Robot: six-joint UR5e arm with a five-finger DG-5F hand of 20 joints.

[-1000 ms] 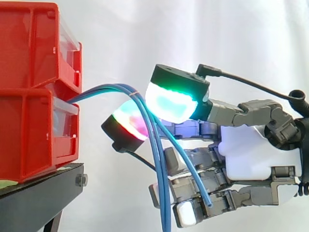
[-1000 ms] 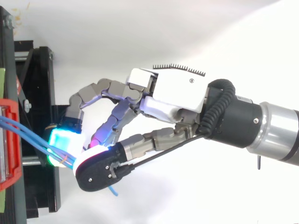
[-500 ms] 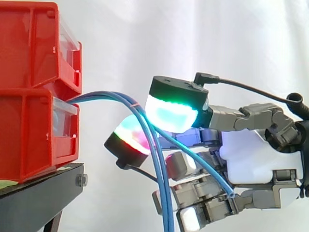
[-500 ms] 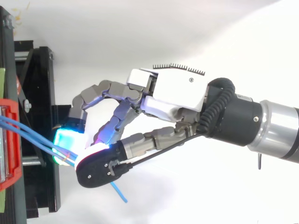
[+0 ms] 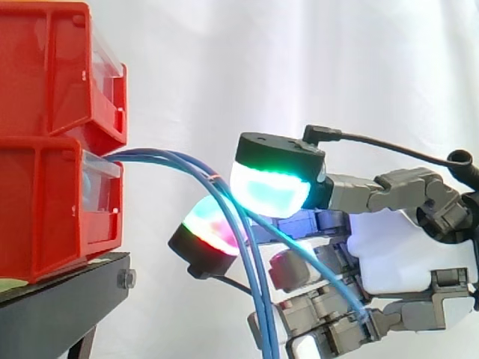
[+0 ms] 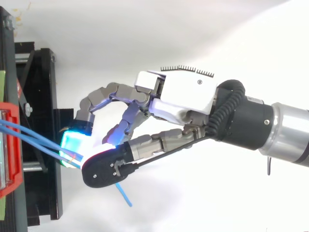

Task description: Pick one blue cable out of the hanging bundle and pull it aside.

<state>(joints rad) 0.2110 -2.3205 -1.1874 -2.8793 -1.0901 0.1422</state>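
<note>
Hand [image 6: 183, 96]: fingers [image 5: 269, 191] pinched on one blue cable [image 5: 314, 254], free end angled clear of hanging bundle [image 5: 258, 299] issuing from lower red bin [image 5: 45, 209].

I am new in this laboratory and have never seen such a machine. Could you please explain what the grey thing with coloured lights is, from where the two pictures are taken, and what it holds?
It is a robot arm with a mechanical hand. The glowing pads are the tips of its fingers, not lamps. One picture looks level from the side, the other looks down from above, and both show the same moment. On the left, red bins are stacked on a black stand before a white curtain. A bundle of blue cables comes out of the bins and hangs down. Two fingers seem to pinch one blue cable, which runs apart from the rest, toward the hand.
</note>
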